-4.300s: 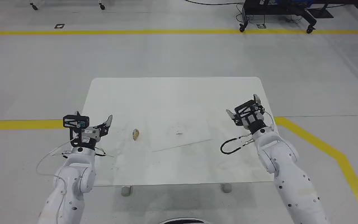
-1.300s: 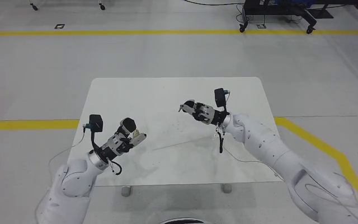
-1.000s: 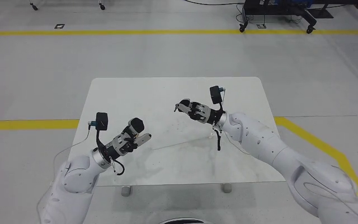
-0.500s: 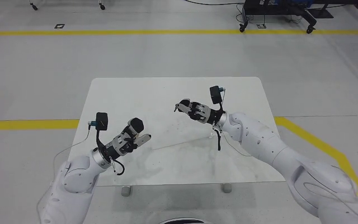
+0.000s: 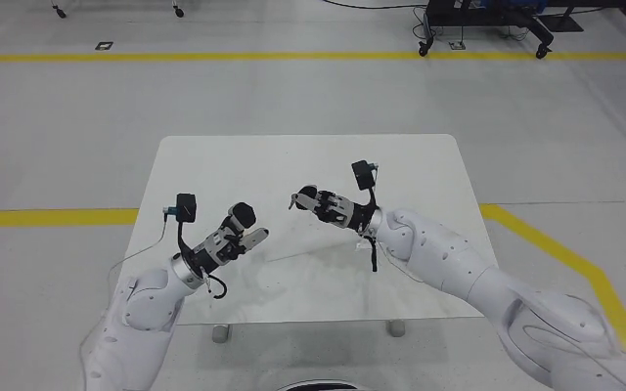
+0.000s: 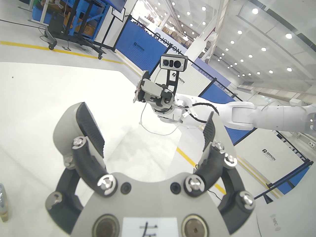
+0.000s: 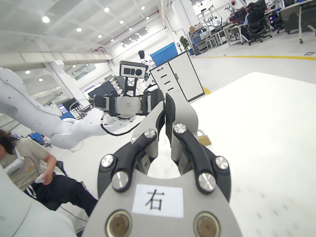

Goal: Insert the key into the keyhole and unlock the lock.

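The right gripper [image 7: 165,106] is holding its fingers pressed together above the middle of the table [image 5: 411,166], apparently pinching the key [image 5: 292,204]. The left gripper [image 6: 148,122] is hanging with its fingers spread wide and nothing between them, at about 8 o'clock from the right one in the top view. The lock [image 7: 204,139] is lying loose on the table, touched by neither gripper. Nothing is bracing it, so a key pushed at it is likely sliding or tipping it rather than entering. A thin key is also risking a twist in the pinch and reaching the keyhole crooked. The key is proving too slight to confirm, the keyhole's facing is staying unclear, and the left wrist view's edge is cutting the lock off.
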Tool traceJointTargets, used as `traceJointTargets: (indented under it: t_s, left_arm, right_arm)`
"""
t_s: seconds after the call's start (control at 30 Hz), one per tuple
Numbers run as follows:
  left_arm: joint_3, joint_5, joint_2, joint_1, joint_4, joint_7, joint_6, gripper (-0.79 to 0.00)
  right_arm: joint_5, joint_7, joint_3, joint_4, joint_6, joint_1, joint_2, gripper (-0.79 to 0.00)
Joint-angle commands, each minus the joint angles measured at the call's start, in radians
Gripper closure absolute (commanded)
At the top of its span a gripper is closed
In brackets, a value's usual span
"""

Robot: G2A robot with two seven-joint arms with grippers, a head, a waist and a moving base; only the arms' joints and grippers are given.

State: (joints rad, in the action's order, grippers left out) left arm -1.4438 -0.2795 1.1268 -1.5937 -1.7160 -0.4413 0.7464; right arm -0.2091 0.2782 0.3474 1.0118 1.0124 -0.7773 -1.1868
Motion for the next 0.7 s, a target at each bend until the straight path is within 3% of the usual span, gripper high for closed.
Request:
traceJointTargets:
  t_s: [0.0,0.1,0.4,0.67]
  left_arm:
    - [0.012,-0.007,0.0,0.013,0.014,-0.003,-0.007,-0.785]
    - [0.032,0.006,0.0,0.029,0.029,-0.023,0.009,-0.785]
    - [0.047,0.092,-0.007,0.044,0.048,-0.067,0.032,-0.465]
    - [0.062,0.059,-0.01,0.045,0.039,-0.06,0.003,-0.459]
  right_arm:
    - [0.096,-0.073,-0.007,0.006,0.0,0.003,-0.003,0.0]
    - [0.21,-0.169,-0.008,0.003,0.0,0.009,-0.009,0.0]
    - [0.416,-0.422,0.024,-0.021,0.0,0.009,-0.03,0.0]
    - [0.583,-0.645,0.064,-0.042,0.0,-0.005,-0.061,0.0]
